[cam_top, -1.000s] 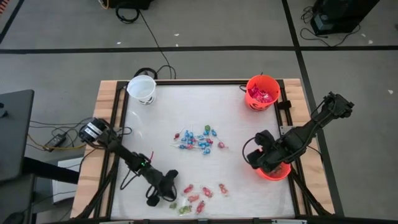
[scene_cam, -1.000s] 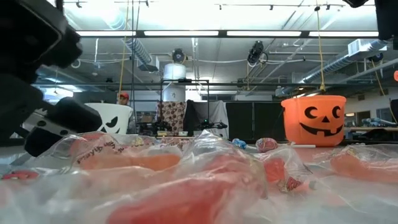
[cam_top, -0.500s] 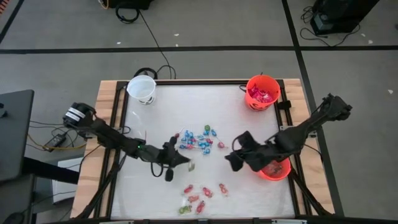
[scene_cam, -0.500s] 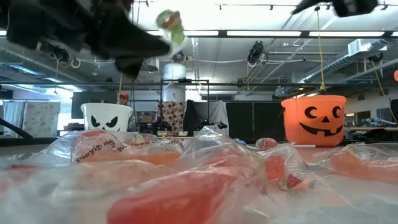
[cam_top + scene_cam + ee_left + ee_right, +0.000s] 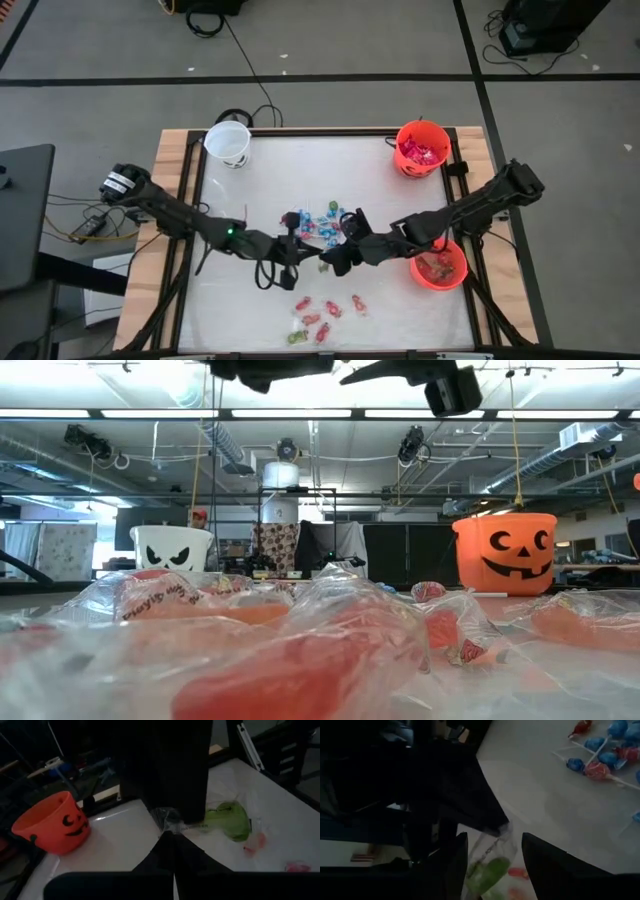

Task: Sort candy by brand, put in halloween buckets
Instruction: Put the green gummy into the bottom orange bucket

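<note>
A green candy (image 5: 227,820) in a clear twisted wrapper hangs in the air over the table's middle, with my left gripper (image 5: 172,837) (image 5: 298,250) shut on it. My right gripper (image 5: 495,837) (image 5: 332,262) faces it from the right, open, one finger on each side of the green candy (image 5: 490,872). Blue and red candy (image 5: 320,222) lies at the table's middle, and red and green pieces (image 5: 322,315) lie near the front edge. The halloween buckets stand on the table: a white one (image 5: 228,142) far left, an orange one (image 5: 421,148) far right, another orange one (image 5: 438,265) near right. My left gripper pinches the clear twisted end of the wrapper (image 5: 172,822) between its two fingertips. The fingers come nearly level from the table's left. The green body sticks out beyond them toward the right gripper, lifted clear of the table. My right gripper's fingers (image 5: 455,862) flank the green body; whether they touch it I cannot tell.
Both orange buckets hold red candy. Bare white tabletop (image 5: 270,190) lies between the white bucket and the middle candy. In the low view clear-wrapped red sweets (image 5: 300,660) fill the foreground, and both arms show only at the top edge.
My left gripper has risen from the candy near the table's front edge with the green candy, gone toward the middle and right, and tipped from pointing down to nearly level. My right gripper has left the near orange bucket and gone left toward the green candy, staying open.
</note>
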`<move>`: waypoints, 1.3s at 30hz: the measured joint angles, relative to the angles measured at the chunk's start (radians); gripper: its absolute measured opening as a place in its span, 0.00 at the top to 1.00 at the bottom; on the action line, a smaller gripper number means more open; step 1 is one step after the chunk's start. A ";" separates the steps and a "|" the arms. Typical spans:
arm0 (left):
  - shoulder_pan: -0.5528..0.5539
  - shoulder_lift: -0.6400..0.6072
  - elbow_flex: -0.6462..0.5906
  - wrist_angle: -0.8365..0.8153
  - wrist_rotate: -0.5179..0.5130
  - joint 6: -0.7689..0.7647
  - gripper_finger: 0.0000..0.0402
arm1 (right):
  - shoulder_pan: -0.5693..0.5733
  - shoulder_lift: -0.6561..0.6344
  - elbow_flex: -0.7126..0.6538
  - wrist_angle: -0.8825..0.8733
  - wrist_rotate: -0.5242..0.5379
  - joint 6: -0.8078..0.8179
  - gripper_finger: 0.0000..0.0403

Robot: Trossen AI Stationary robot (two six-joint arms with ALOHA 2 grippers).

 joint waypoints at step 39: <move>0.037 0.047 0.025 -0.330 0.476 -0.635 0.73 | 0.302 -0.330 -0.014 -1.313 -0.356 0.474 0.99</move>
